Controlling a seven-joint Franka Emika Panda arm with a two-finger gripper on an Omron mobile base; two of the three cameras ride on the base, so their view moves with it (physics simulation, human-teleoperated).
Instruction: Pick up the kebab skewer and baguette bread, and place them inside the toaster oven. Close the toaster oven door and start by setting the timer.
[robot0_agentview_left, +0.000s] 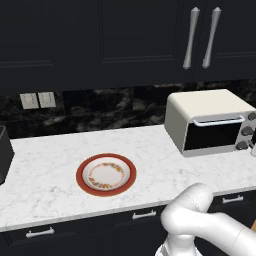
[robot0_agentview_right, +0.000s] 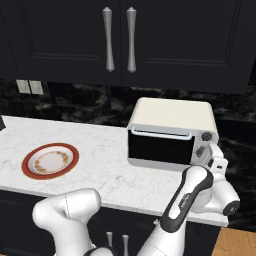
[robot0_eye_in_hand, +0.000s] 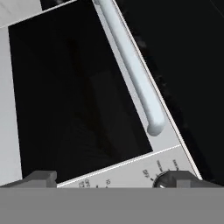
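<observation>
The cream-white toaster oven (robot0_agentview_left: 207, 122) (robot0_agentview_right: 172, 131) stands on the counter at the right. Its dark glass toaster oven door (robot0_eye_in_hand: 74, 96) (robot0_agentview_left: 212, 136) is shut, with the silver bar handle (robot0_eye_in_hand: 133, 70) along its top edge. My gripper (robot0_eye_in_hand: 111, 179) (robot0_agentview_right: 207, 155) is open, right in front of the oven's right end by the dark knobs (robot0_agentview_left: 246, 131). One knob (robot0_eye_in_hand: 161, 179) sits just inside my right fingertip (robot0_eye_in_hand: 183, 178), with timer marks beside it. Nothing is between the fingers. The kebab skewer and baguette bread are hidden.
A red-rimmed plate (robot0_agentview_left: 80, 175) (robot0_agentview_right: 26, 165) with nothing on it lies on the white marble counter (robot0_agentview_left: 45, 165), left of the oven. A dark toaster (robot0_agentview_left: 4, 155) stands at the far left edge. Dark cabinets with silver handles (robot0_agentview_left: 200, 37) hang above.
</observation>
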